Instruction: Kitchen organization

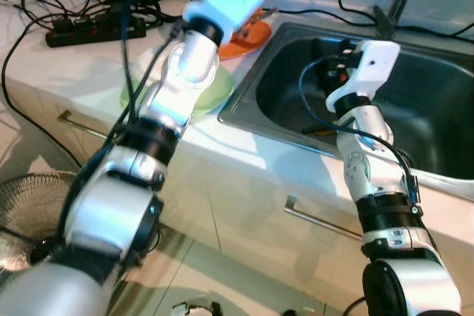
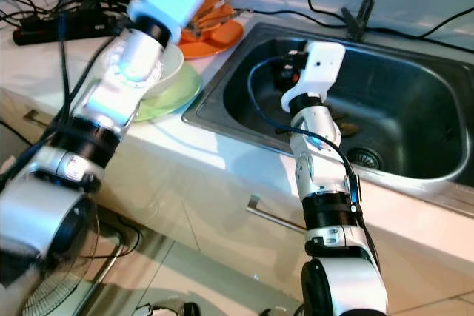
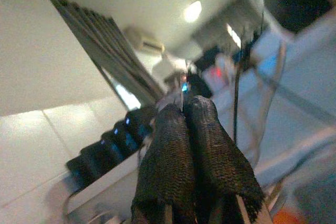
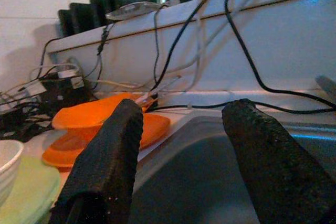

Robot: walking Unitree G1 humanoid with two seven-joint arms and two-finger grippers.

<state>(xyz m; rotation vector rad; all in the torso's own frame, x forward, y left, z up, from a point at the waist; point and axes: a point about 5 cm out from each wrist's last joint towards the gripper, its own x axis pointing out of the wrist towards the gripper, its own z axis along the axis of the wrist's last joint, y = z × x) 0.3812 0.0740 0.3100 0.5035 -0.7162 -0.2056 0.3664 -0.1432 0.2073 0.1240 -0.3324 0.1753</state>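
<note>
White bowl [image 2: 164, 69] on green plate [image 2: 172, 92]

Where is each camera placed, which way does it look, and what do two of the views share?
Left eye: on the head, looking down at the counter and sink; both arms show.
Right eye: same scene, slightly shifted; green plate beside the sink.
Left wrist: on the raised left arm, looking up toward wall and ceiling; its fingers are pressed together.
Right wrist: over the sink, facing the orange plates; jaws apart.
Shared: orange plates appear in right wrist and eye views.
</note>
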